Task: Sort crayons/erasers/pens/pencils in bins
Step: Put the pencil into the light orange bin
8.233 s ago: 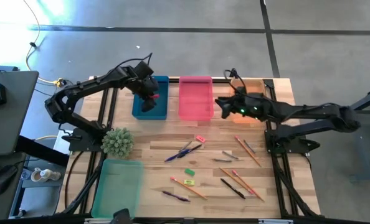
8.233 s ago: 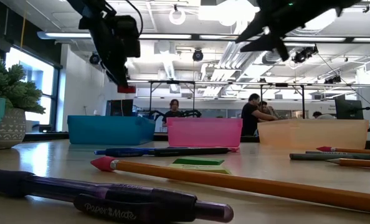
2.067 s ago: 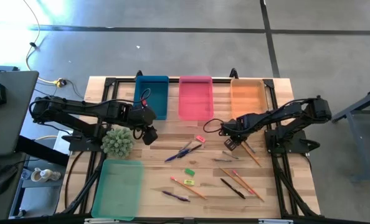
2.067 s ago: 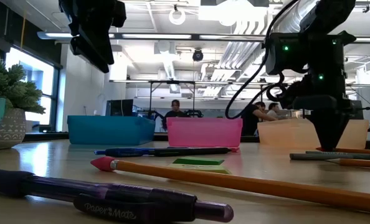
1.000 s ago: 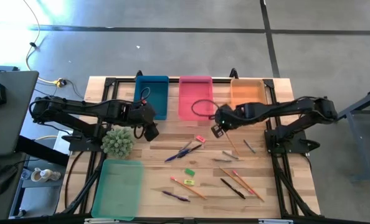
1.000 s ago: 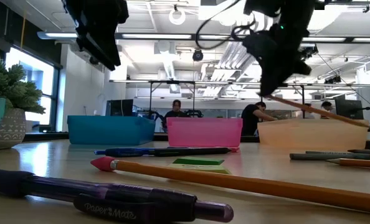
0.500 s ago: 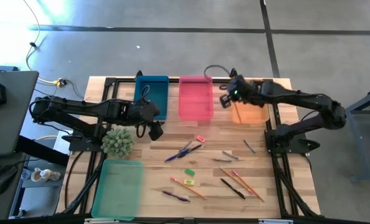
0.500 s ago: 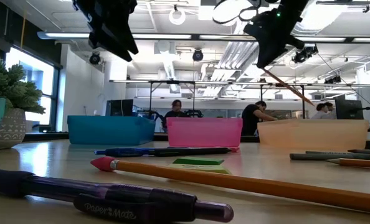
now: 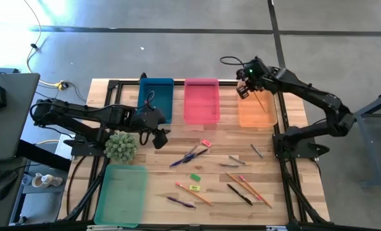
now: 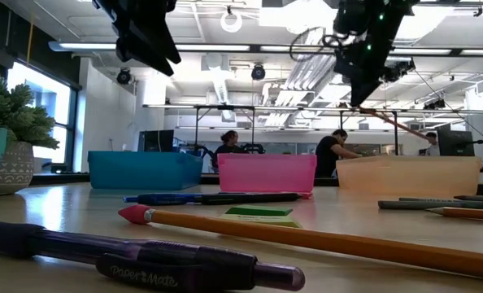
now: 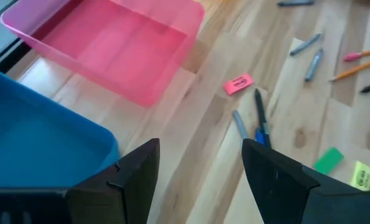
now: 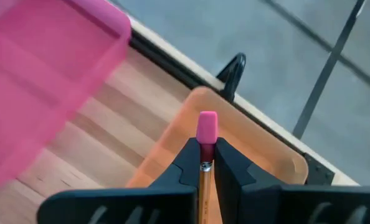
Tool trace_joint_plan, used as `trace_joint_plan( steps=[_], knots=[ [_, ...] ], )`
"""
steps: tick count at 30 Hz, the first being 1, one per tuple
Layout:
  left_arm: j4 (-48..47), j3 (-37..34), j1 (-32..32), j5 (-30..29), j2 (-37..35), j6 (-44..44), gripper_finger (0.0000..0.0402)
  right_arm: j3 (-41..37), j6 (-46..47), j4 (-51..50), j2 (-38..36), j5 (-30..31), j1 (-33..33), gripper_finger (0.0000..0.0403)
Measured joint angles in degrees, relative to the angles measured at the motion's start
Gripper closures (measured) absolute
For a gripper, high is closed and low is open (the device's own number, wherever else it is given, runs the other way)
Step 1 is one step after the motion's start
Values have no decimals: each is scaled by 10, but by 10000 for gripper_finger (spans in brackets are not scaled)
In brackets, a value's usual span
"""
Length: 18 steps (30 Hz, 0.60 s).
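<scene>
While I hang above the far end of the table, this is what I see:

Right gripper (image 9: 244, 89): mine, clenched on a pencil (image 12: 205, 157), raised over the back corner of the orange bin (image 9: 257, 113).
Pencil: its pink end pokes out past my fingers (image 12: 188, 163); the shaft slants down over the orange bin.
Left gripper (image 9: 158, 136): fingers spread and bare, held above the wood just in front of the blue bin (image 9: 156, 96), beside the spiky plant (image 9: 120, 146).
Bins: blue, pink bin (image 9: 201, 100) and orange in a row at the back; mint bin (image 9: 122, 194) at the near left.
Loose on the table (image 9: 283, 192): pens (image 9: 192, 154), erasers (image 9: 195, 177), more pencils (image 9: 248, 188).
</scene>
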Motion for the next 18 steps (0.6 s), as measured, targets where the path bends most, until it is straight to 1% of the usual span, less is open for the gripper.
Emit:
trace_joint_plan(
  steps=[4, 7, 10, 15, 18],
  knots=[
    [0, 17, -13, 2, 0, -9, 186, 0, -31, -2, 36, -35, -37, 398],
    [1, 31, -22, 2, 0, -7, 186, 0, -42, -4, 64, -40, -56, 398],
    [0, 43, -28, 2, 0, -7, 186, 0, -52, -4, 89, -64, -70, 398],
    [-3, 51, -36, 1, 0, -7, 186, 0, -50, -6, 133, -63, -86, 398],
    [-9, 51, -42, 1, 1, -8, 186, 0, -47, -6, 163, -75, -95, 398]
  ],
)
